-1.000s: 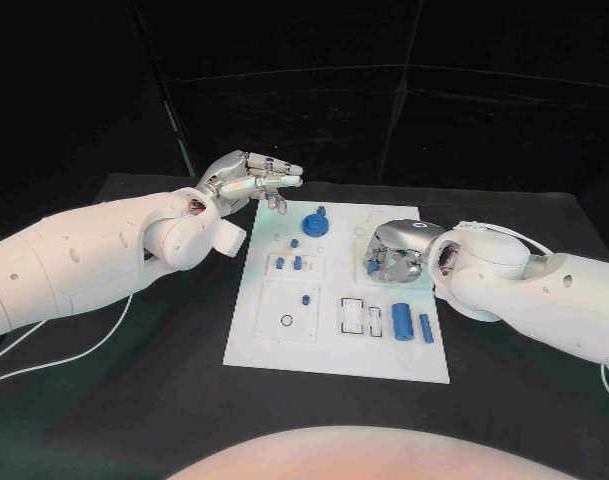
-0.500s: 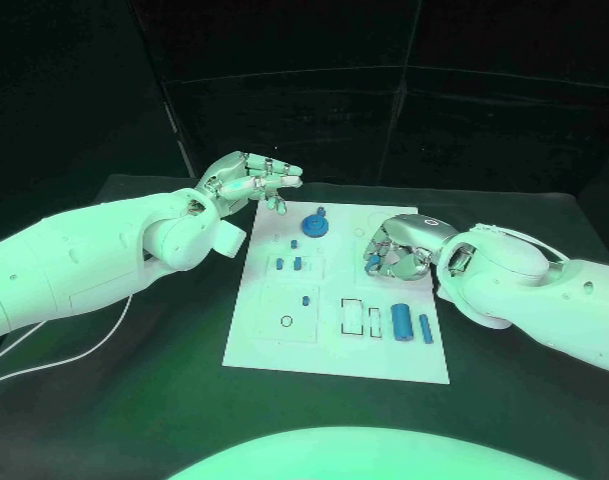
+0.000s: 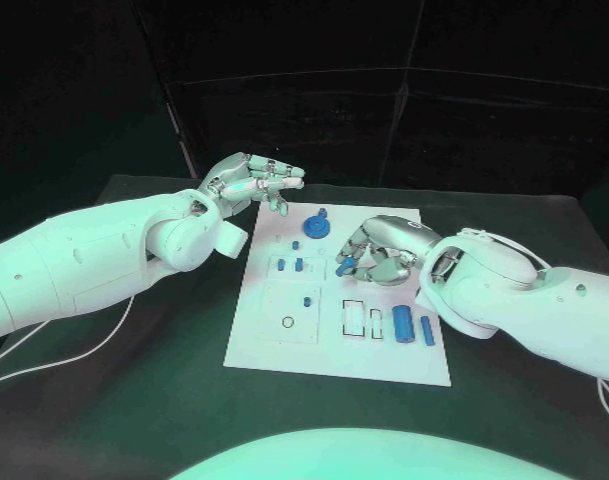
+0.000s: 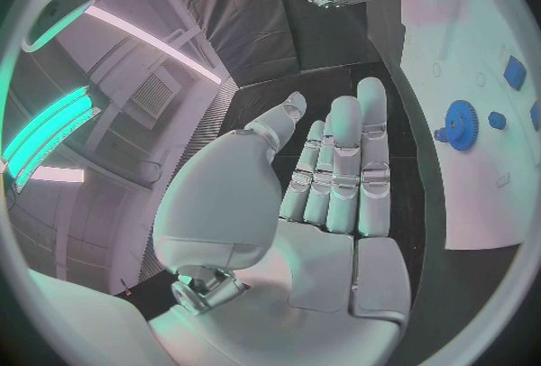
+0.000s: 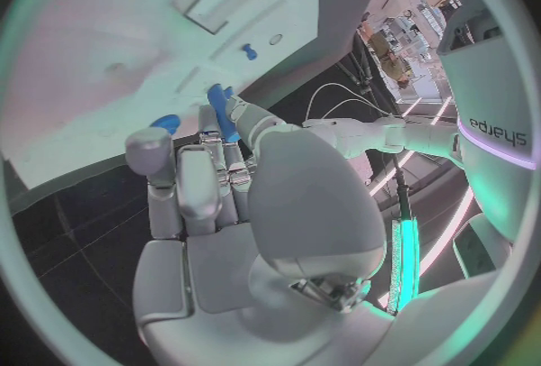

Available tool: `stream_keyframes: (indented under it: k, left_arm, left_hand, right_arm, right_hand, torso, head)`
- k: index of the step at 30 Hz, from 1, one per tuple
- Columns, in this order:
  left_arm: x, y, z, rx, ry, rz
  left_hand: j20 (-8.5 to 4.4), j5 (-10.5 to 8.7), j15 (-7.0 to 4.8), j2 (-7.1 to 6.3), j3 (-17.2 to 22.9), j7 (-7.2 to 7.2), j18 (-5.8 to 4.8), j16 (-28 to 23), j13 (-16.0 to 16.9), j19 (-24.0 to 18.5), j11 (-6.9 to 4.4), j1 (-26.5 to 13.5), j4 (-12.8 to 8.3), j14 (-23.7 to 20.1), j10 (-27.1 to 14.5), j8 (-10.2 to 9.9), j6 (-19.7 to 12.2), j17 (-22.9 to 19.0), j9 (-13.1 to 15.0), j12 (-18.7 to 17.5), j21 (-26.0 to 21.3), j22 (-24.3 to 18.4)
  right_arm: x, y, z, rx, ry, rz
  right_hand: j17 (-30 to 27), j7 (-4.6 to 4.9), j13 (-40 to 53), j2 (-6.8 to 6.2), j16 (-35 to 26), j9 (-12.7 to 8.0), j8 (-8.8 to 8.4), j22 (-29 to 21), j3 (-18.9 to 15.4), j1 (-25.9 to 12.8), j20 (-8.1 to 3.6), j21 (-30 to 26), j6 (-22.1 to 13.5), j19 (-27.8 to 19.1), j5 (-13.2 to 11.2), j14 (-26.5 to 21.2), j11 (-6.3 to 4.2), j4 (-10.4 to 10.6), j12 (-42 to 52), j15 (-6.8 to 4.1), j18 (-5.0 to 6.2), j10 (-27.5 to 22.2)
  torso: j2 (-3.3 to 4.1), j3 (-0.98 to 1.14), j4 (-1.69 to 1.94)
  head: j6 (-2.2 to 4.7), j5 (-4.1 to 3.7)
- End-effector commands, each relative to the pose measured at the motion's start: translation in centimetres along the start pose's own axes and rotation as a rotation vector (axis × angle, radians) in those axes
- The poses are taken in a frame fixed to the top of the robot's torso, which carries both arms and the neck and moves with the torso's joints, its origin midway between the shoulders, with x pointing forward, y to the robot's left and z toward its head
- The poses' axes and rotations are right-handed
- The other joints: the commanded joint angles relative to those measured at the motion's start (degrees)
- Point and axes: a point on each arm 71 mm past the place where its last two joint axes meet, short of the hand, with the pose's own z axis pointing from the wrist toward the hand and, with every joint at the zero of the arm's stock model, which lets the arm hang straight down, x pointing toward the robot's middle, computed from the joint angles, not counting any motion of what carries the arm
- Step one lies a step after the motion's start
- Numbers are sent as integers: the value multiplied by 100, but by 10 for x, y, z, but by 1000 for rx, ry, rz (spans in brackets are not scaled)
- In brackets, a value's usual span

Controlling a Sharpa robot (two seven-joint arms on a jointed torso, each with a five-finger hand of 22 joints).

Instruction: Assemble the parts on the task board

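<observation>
**Left hand** (image 3: 254,180) — hovers above the task board's (image 3: 391,362) far left corner, where it was a second ago. The fingers lie apart and hold nothing; its wrist view shows the fingers straight and the palm bare.

**Blue gear** (image 3: 317,226) — seated on the task board's far half, just right of the left hand and unmoved.

**Small blue pegs** (image 3: 291,265) — stand on the task board's left half, nearer than the gear and unmoved.

**Right hand** (image 3: 379,250) — the one change. It has shifted from the task board's right edge in toward its middle. The fingertips now sit over the board's centre, right of the small pegs.

**Blue part** (image 3: 345,266) — pinched at the right hand's fingertips, carried above the task board's middle and not yet seated. It does not touch the surface.

**Blue cylinder** (image 3: 402,322) and **thin blue bar** (image 3: 427,330) — lie loose side by side on the task board's near right part, untouched.

**Counter** (image 3: 146,400) — black, carries the task board.

**Reading:** the transport step is still under way. Alignment over a socket and insertion probably come next, and the loose pieces remain.
</observation>
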Motion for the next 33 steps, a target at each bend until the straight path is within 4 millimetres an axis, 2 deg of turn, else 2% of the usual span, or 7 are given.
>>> stream_keyframes:
  k: [1,6,8,10,17,25,33]
  left_arm:
    - [2,-1,1,5,13,-9]
    - [2,-1,1,5,12,-9]
    - [2,-2,1,5,12,-9]
    - [2,-2,1,6,12,-9]
    - [3,-2,1,7,15,-10]
    - [5,-2,2,7,18,-11]
    - [5,-1,3,7,20,-12]
  left_hand:
    - [23,-5,15,64,-16,12,31,18,-6,-18,-2,11,27,-41,-40,39,-27,-10,-5,26,-24,-9]
    - [23,-5,15,64,-16,12,31,18,-6,-18,-2,11,27,-41,-40,39,-27,-10,-5,26,-24,-9]
    - [23,-5,15,64,-16,12,31,18,-6,-18,-2,11,27,-41,-40,39,-27,-10,-5,26,-24,-9]
    - [23,-5,15,64,-16,12,31,18,-6,-18,-2,11,27,-41,-40,39,-27,-10,-5,26,-24,-9]
    - [23,-5,15,64,-16,12,31,18,-6,-18,-2,11,27,-41,-40,39,-27,-10,-5,26,-24,-9]
    - [23,-5,15,64,-16,12,31,18,-6,-18,-2,11,27,-41,-40,39,-27,-10,-5,26,-24,-9]
    - [23,-5,15,64,-16,12,31,18,-6,-18,-2,11,27,-41,-40,39,-27,-10,-5,26,-24,-9]
  right_arm:
    - [4,19,8,-79,0,67]
    - [19,42,19,-147,31,76]
    - [27,49,23,-167,48,77]
    - [35,55,26,-181,65,73]
    - [62,61,32,-192,136,43]
    - [75,63,33,-186,172,0]
    - [79,61,34,-172,198,-49]
  right_hand:
    - [-9,7,-6,-1,16,-2,-8,-9,42,68,-7,27,31,1,-7,140,13,8,-28,-44,-25,34]
    - [-17,12,-8,0,13,-5,-15,-17,55,68,-6,24,25,-5,-3,138,17,4,-41,-41,-24,30]
    - [-16,13,-8,-1,14,-6,-17,-21,58,68,-6,22,23,-8,-2,138,19,3,-44,-40,-23,28]
    - [-14,15,-9,0,16,-6,-18,-16,61,67,-5,25,21,-5,-1,138,20,3,-47,-39,-24,27]
    - [-11,16,-9,-3,18,-7,-21,-12,65,68,-5,28,19,-4,-4,139,21,-1,-52,-38,-25,25]
    - [-10,18,-9,-7,20,-8,-24,-9,69,68,-4,30,16,-3,-8,138,23,-5,-58,-37,-26,24]
    - [0,18,-7,-5,29,-9,-25,-7,88,78,-2,32,22,-5,-12,140,22,-20,-66,-35,-26,36]
  torso:
    - [9,-1,24]
    - [1,-14,40]
    - [2,-17,33]
    - [6,-9,21]
    - [4,0,12]
    - [6,12,13]
    - [6,1,8]
  head:
    - [-7,6]
    - [-36,32]
    - [-49,52]
    - [-69,93]
    - [-133,232]
    - [-166,266]
    - [-156,248]
